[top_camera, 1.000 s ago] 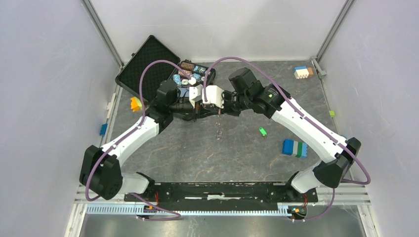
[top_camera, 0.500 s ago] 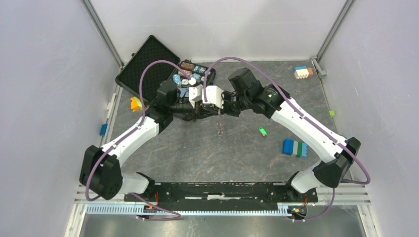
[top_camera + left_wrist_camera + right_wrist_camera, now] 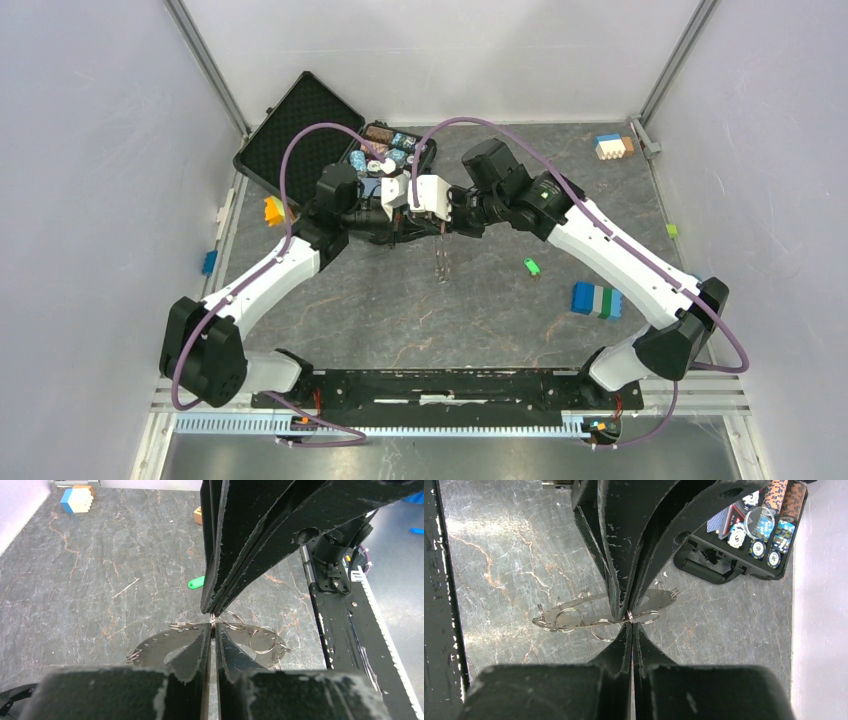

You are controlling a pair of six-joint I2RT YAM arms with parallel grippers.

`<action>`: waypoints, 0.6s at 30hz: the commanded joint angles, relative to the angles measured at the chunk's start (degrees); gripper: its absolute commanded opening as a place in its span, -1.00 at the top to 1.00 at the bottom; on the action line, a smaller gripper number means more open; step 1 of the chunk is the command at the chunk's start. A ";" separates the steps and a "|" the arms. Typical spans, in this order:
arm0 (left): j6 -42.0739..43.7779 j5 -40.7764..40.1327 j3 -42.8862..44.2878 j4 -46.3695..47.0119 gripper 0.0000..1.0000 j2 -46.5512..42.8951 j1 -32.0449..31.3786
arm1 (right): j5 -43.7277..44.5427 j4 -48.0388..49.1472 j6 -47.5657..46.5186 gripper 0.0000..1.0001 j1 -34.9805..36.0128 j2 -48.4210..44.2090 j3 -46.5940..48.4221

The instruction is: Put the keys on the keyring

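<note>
Grey marbled worktop (image 3: 480, 320): lies under all the action, with an open black case (image 3: 300, 130) at its far-left corner.
Right tool (image 3: 630, 625): fingers pressed together, pinching the ring's wire at their tips.
Left tool (image 3: 213, 630): tips drawn near with only a thin slit between them. The same wire is caught in that slit, and the tool meets the right tool tip to tip.
Grey metal plate: 1 flat disc with a hole, beneath the ring, with small loops at its edge. From above it hangs as 1 thin strip.
Keyring (image 3: 629, 614): held in the air between the 2 tools, above the far middle of the worktop.
Green key (image 3: 532, 266): 1 loose key lying flat, well apart from the ring on the right arm's side.
Change: over the last second both tools stayed nearly still. The hanging plate swung, then settled nearly plumb.
Meaning: probably a regrip or a ring-spreading step; the green key is not yet threaded on.
</note>
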 commanded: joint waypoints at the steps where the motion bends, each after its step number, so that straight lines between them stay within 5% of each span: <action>1: 1.75 1.35 2.56 3.83 0.82 -2.72 -1.83 | 0.76 -2.40 -0.98 1.00 1.91 3.63 -2.71; 8: 2.85 2.78 1.16 3.89 0.96 -3.80 -1.53 | 0.77 -2.40 -1.44 1.00 1.97 3.73 -4.06; 12: -3.81 7.37 -4.01 16.31 0.96 -4.74 -0.56 | 0.09 -0.86 -1.55 0.93 1.94 2.61 -5.34; 17: -16.40 12.04 -10.96 38.05 0.96 -3.89 1.06 | -3.50 -0.17 -2.46 0.51 1.88 0.42 -6.91; 18: -16.55 12.49 -11.20 38.49 0.95 -3.74 1.24 | -4.03 -0.09 -2.69 0.27 1.92 -0.13 -7.33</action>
